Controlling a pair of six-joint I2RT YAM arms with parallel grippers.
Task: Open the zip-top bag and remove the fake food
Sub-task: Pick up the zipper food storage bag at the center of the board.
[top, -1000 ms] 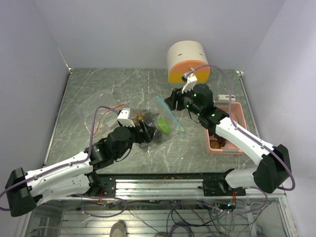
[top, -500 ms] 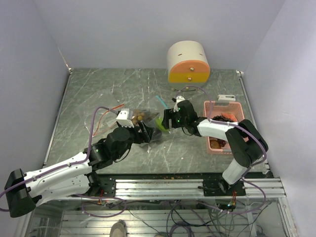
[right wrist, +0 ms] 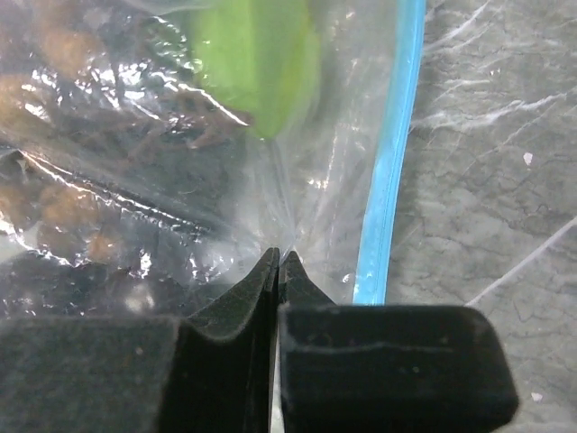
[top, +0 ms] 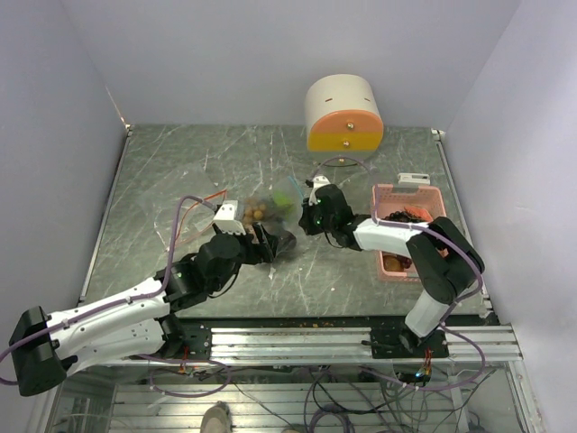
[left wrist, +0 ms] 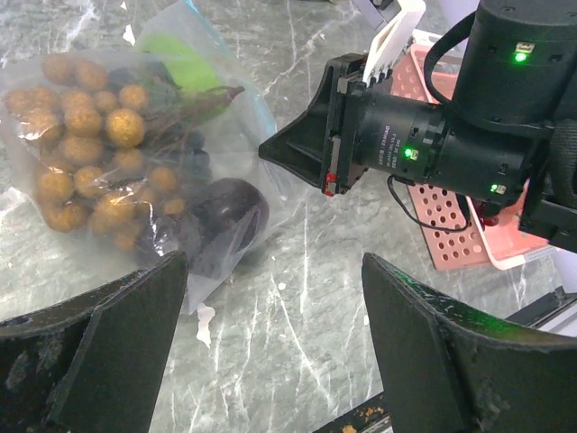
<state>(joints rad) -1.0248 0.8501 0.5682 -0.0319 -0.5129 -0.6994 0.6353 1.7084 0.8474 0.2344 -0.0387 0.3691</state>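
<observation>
Grey marbled counter (top: pixel 180 171) is carrying everything. Nearest the arm bases, the left fingers (top: pixel 266 242) are standing wide apart, gripping nothing, and the zip-top bag (left wrist: pixel 135 162) is lying just beyond their tips. All the fake food in this bag is sitting behind clear film: a tan-brown grape bunch (left wrist: pixel 90 153), a smooth dark purple piece and a green piece (left wrist: pixel 180 59). On the bag's right side, the right fingers (right wrist: pixel 275 271) are pressing together, pinching a fold of film just beside the blue zip strip (right wrist: pixel 388 153). Further right, a pink basket (top: pixel 431 194) is holding reddish round pieces (top: pixel 394 262). A cream-and-orange container (top: pixel 343 113) is sitting at the far edge.
</observation>
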